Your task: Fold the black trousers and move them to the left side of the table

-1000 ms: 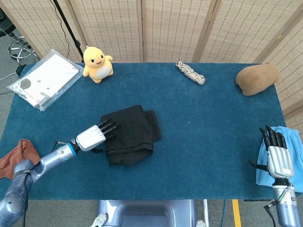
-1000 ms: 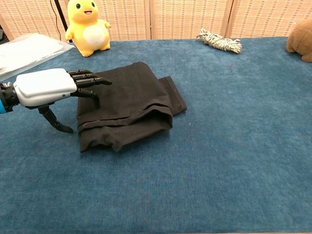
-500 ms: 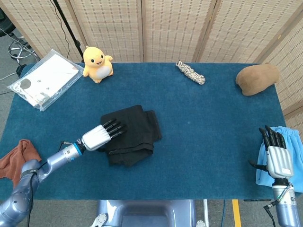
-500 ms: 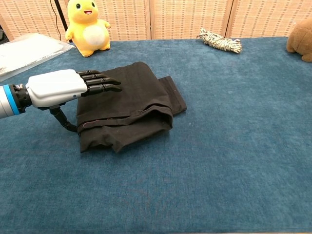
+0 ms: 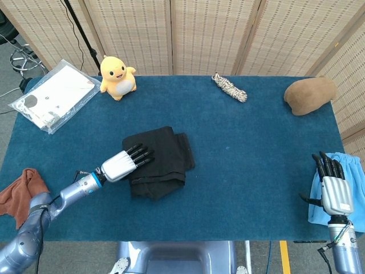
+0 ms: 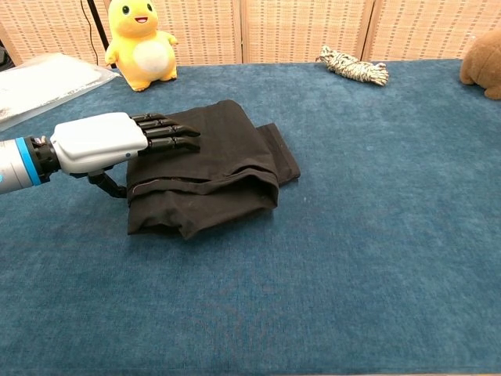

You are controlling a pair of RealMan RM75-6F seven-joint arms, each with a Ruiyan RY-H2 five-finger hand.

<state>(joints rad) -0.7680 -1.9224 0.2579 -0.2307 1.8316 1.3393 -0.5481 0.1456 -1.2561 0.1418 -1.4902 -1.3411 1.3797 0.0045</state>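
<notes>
1. Head view: the black trousers point(image 5: 162, 161) are folded into a bundle, sitting left of the middle of the blue table point(image 5: 245, 171). The left hand point(image 5: 121, 164) lies flat over their left edge, fingers straight, gripping nothing.
2. Same view: the right hand point(image 5: 333, 188) is way off at the near right corner, fingers straight and slightly apart, holding nothing, next to a light blue cloth point(image 5: 353, 171).
3. Chest view: left hand point(image 6: 106, 142) is stretched out on the trousers point(image 6: 211, 176), thumb tucked underneath. Yellow duck plush point(image 6: 142, 41) at the far left, rope bundle point(image 6: 354, 66) further right.
</notes>
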